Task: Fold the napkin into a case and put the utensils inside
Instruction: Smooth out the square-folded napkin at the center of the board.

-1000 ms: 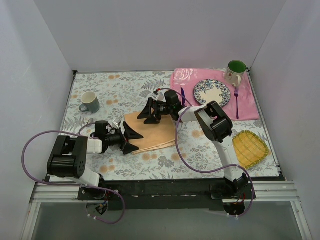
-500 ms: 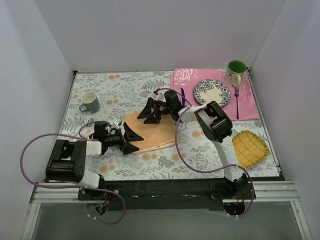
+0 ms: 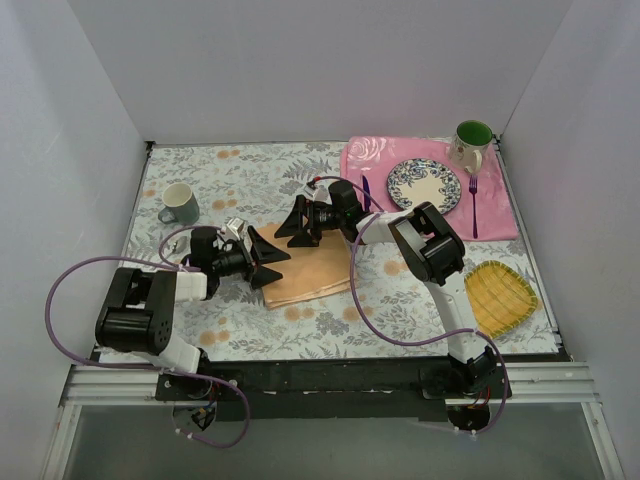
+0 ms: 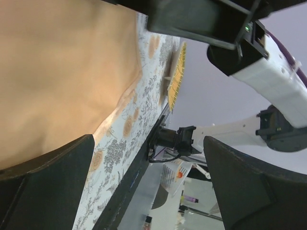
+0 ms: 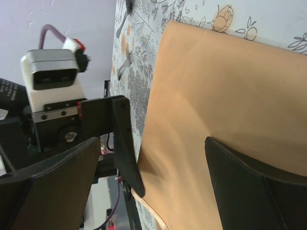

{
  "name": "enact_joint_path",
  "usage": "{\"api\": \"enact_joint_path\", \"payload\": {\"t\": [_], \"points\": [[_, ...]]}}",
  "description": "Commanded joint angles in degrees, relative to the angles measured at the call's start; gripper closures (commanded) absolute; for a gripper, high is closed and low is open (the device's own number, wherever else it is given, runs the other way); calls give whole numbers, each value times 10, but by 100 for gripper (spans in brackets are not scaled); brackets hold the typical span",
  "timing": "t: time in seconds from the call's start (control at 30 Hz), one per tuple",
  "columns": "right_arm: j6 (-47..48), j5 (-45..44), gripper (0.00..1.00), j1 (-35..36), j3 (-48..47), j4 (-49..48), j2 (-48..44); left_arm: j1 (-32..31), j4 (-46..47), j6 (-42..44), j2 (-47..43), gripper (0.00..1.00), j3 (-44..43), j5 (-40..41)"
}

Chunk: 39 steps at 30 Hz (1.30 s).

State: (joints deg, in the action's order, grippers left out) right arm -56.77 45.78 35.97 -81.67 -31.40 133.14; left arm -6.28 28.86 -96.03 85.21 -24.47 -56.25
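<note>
Both arms reach low over mid-table: the left gripper points right, jaws spread wide at the near-left edge of the napkin, and the right gripper points left, jaws just as wide over its far edge, neither gripping anything. The peach napkin lies flat between them, the knife and fork well off on the pink placemat either side of the plate; a white tag below the table edge is too blurred to read

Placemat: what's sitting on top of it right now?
A plate, with the knife left of it and the fork right of it; a green mug on the far corner. The right arm covers the near left corner of the mat.
</note>
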Motion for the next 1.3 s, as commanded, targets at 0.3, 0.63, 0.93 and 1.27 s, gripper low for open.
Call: {"api": "enact_joint_path", "payload": {"t": [0.3,0.63,0.93,1.27], "points": [[12,-19,1,-5,-8,16,26,-2,-3,21,44,2,61,7],[10,-21,1,-6,-4,13,28,-5,-59,25,44,2,91,-20],[9,-18,1,-5,-2,11,24,-22,-102,40,54,2,76,-15],[11,43,1,17,-16,-65,-60,-25,-177,183,-218,2,-56,-58]]}}
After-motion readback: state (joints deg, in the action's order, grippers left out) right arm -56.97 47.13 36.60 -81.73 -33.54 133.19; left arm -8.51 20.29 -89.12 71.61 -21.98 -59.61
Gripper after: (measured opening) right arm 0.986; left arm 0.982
